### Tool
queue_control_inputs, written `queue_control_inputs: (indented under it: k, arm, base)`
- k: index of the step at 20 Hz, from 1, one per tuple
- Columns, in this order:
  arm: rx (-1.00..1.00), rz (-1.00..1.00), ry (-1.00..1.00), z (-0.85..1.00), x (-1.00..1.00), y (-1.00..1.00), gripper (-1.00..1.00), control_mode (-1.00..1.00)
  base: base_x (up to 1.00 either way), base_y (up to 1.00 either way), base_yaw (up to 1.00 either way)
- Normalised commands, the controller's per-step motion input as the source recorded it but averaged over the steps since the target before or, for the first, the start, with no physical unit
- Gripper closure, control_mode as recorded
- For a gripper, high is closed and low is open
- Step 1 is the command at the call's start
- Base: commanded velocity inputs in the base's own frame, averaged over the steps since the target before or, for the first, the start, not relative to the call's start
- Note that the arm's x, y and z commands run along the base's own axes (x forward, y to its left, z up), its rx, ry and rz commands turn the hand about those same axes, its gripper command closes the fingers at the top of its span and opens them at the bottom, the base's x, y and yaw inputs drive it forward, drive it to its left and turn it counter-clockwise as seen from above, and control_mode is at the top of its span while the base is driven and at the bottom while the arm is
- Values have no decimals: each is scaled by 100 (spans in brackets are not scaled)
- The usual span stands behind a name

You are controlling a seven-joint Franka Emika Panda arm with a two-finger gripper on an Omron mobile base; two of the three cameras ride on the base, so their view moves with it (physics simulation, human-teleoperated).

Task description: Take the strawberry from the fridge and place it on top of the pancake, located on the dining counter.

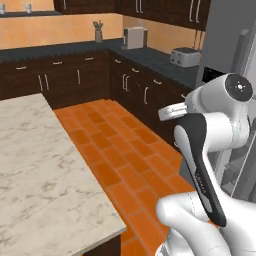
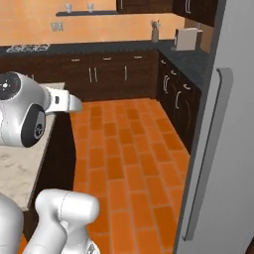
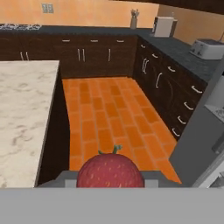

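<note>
Left base view: I see my arm folded at the lower right, with the dining counter (image 1: 45, 170) well off to the hand's left across the orange tile floor (image 1: 120, 150). The fridge (image 1: 235, 55) stands just beyond the arm on the right, past the toaster (image 1: 185, 56) on the dark counter.

Right base view: the fridge door (image 2: 218, 149) with its long handle rises on the right, well apart from my hand; the dining counter edge (image 2: 20, 168) lies under my arm on the left.

Hand view: the gripper (image 3: 110, 183) is closed on the strawberry (image 3: 110, 171), which sits between the fingertips at the bottom. Below and ahead of it lies floor; the dining counter (image 3: 22, 118) lies to its left, and the dark cabinets (image 3: 166, 83) to its right.
</note>
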Motion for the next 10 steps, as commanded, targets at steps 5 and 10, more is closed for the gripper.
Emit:
queue_control_inputs:
  k: [5,10]
  arm:
    - [0,0,0,0,0,0,100,100]
    - [0,0,0,0,0,0,100,100]
  base:
    - [-100,41,0]
    - [-100,89,12]
